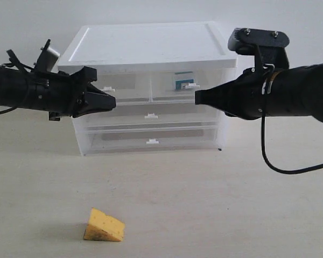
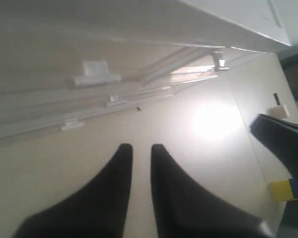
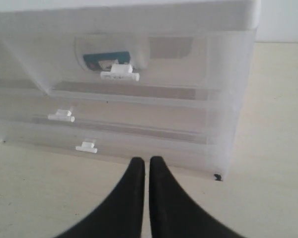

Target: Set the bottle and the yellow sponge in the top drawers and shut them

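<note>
The yellow sponge lies on the table near the front left, far from both arms. The bottle lies inside the right top drawer; its teal label shows through the front behind the white tab handle. Both top drawers look pushed in. My left gripper hovers just in front of the left top drawer, slightly open and empty. My right gripper is shut and empty, pointing at the right top drawer from a short distance.
The white drawer cabinet stands at the back centre, with two full-width drawers below the top pair. A black cable hangs from the right arm.
</note>
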Available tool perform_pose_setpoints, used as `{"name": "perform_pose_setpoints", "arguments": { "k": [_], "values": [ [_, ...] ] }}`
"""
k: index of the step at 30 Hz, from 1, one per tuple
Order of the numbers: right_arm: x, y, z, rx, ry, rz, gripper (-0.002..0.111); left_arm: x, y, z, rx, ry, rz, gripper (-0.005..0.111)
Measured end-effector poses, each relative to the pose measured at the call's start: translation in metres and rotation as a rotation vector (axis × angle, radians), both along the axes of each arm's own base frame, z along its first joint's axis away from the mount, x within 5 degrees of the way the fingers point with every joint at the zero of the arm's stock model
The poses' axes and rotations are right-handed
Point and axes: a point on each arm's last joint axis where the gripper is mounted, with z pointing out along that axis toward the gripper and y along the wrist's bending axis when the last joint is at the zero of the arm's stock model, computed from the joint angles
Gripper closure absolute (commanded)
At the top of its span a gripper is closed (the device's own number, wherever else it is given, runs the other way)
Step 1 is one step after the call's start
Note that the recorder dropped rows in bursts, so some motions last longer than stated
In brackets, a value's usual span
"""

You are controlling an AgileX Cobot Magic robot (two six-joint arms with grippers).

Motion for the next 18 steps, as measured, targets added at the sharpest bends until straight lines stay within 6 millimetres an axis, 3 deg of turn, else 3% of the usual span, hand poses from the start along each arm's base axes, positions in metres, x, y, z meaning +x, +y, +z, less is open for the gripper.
{"name": "perform_pose_setpoints", "arguments": {
  "k": [1,4,9,18],
  "values": [
    [0.003,0.002,-0.005,-0.003,-0.003,0.005,0.108,-0.001,0.002,0.001,-0.014,0.004,-0.012,0.062],
    [0.018,0.009,-0.026,-0.030,0.036,0.011,0.108,-0.001,0.007,0.002,-0.034,0.016,-0.014,0.046],
    [0.041,0.019,-0.038,-0.072,0.069,0.022,0.108,0.001,0.007,0.003,-0.074,0.050,0.033,0.053],
    [0.042,0.020,-0.036,-0.092,0.062,0.035,0.108,0.014,0.016,-0.018,-0.272,0.119,0.044,0.054]
  ]
}}
